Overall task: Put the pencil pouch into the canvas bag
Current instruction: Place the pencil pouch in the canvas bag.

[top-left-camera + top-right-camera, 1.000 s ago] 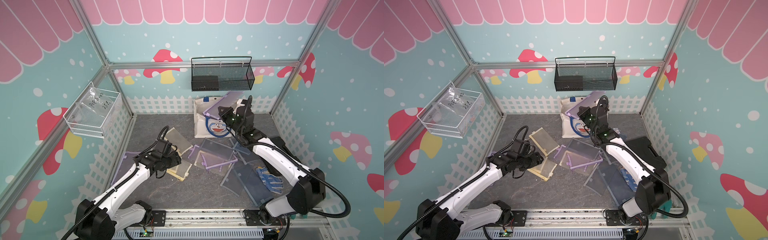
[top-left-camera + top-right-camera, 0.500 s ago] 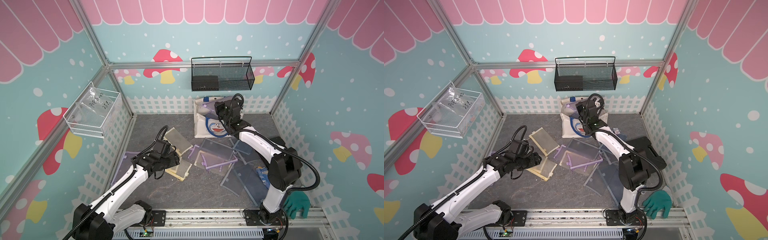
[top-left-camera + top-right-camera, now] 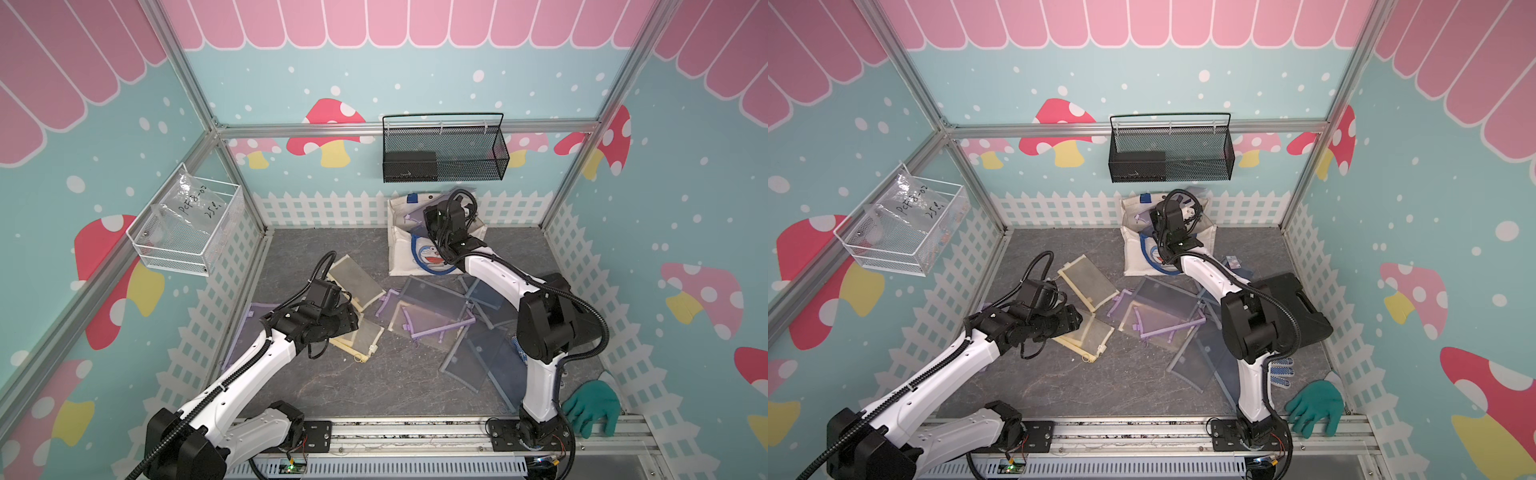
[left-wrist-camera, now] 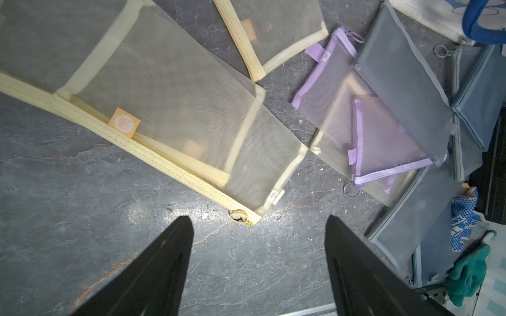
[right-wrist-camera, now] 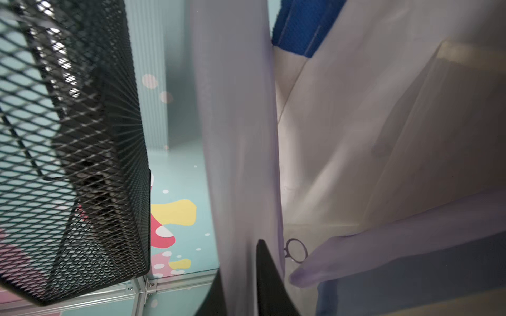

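1. In both top views the right hand (image 3: 455,199) (image 3: 1183,203) is reaching over the open mouth of the canvas bag (image 3: 399,253) (image 3: 1133,253). The left hand (image 3: 349,320) is hovering well apart from the bag.
2. In the left wrist view the left hand (image 4: 258,219) is standing wide open and empty above the surface (image 4: 82,219).
3. In the right wrist view the pencil pouch (image 5: 241,136) is hanging between the fingers of the right hand (image 5: 241,257), at the bag's mouth. I cannot tell whether they are pinching it. I'd be sinking it deeper into the bag (image 5: 356,123), clear of the blue strap (image 5: 298,30), before letting go.
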Tool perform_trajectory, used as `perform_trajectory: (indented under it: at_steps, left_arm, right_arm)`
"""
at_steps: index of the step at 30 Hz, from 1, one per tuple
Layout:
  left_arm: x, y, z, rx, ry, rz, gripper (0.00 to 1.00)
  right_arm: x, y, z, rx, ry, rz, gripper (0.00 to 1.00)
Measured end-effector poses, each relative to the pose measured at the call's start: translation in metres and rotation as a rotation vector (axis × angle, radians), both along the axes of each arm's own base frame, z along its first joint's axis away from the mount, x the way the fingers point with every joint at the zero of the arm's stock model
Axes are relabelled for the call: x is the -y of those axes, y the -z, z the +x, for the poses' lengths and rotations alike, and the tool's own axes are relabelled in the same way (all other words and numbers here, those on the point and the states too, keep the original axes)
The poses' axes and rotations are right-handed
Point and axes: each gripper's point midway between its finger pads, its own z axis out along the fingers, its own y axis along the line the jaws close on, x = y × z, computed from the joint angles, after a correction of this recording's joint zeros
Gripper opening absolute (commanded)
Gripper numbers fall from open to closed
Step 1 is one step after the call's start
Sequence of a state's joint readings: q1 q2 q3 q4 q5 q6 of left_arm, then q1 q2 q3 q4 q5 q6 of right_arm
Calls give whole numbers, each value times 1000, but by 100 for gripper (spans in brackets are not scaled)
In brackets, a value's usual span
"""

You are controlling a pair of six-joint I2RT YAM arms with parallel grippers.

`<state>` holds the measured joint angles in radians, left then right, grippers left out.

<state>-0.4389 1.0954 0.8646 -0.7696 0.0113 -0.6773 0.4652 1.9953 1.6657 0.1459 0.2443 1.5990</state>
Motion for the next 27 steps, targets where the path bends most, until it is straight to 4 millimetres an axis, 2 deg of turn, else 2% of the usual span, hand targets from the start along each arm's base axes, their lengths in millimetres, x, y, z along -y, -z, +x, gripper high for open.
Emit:
perform_trajectory:
  at_steps: [6, 10, 12, 13, 16, 17, 22, 27]
  left_arm:
    - [0, -1, 1, 3, -4, -4, 77]
    - [0, -1, 1, 2, -8, -6, 77]
    - [0, -1, 1, 2, -11, -8, 77]
    - [0, -1, 1, 1, -13, -9, 77]
    - [1, -1, 2, 5, -16, -13, 77]
    - [1, -2, 3, 7, -17, -15, 77]
    - [2, -3, 5, 15, -22, -23, 77]
    - [2, -3, 5, 16, -22, -23, 77]
  right_arm:
    - [-2, 4, 1, -11, -10, -11, 58]
    - [-6, -7, 1, 15, -39, -31, 63]
    - [-9, -12, 1, 31, -61, -46, 62]
    - [-10, -14, 1, 35, -73, -51, 58]
    - [-14, -11, -1, 34, -100, -66, 30]
    - [-15, -8, -2, 31, -107, -69, 26]
    - [-16, 1, -3, 15, -130, -67, 17]
    - [-18, -2, -3, 27, -145, -53, 12]
